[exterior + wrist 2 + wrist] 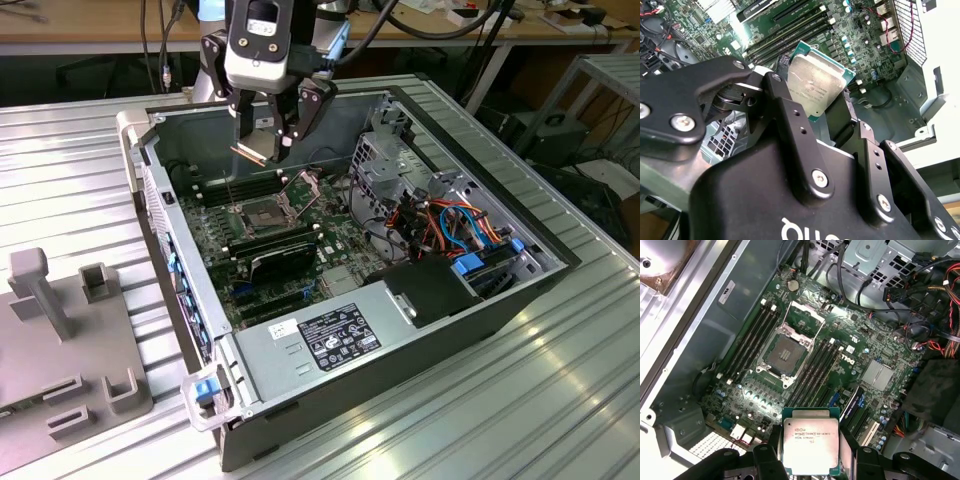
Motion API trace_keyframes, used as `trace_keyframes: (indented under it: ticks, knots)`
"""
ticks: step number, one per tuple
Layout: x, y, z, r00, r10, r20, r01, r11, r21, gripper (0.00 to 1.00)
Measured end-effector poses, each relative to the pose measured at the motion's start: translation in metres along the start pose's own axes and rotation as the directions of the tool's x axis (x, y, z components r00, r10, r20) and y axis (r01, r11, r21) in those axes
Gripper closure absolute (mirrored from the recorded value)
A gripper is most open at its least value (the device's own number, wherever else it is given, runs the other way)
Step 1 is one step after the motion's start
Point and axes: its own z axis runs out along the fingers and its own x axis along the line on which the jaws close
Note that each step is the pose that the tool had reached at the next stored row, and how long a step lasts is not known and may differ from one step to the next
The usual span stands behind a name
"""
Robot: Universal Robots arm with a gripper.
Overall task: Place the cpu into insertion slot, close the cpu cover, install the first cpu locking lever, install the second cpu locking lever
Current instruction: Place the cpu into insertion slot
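One black robot hand [265, 148] clamps the flat, square, silvery-grey cpu [811, 445] by its edges. We see it held above the square black insertion slot [785, 354], with the thin silvery metal-frame cpu cover [807, 319] standing open beside the slot.

Silvery-grey square cpu [808, 446]: one
Square black insertion slot [784, 354]: one
Silvery metal cpu cover frame [807, 311]: one
Black-fingered gripper [263, 150]: one

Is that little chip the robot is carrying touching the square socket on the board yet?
Apart. In the first wrist view the gripper holds the cpu clear of the insertion slot, green board showing between them.
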Motion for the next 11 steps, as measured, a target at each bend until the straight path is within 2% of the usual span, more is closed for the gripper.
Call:
trace_keyframes:
  ticks: [11]
  knots:
    - [0.0,0.0,0.0001,0.9997,0.025,0.0011,-0.025,0.9997,0.0006,0.45]
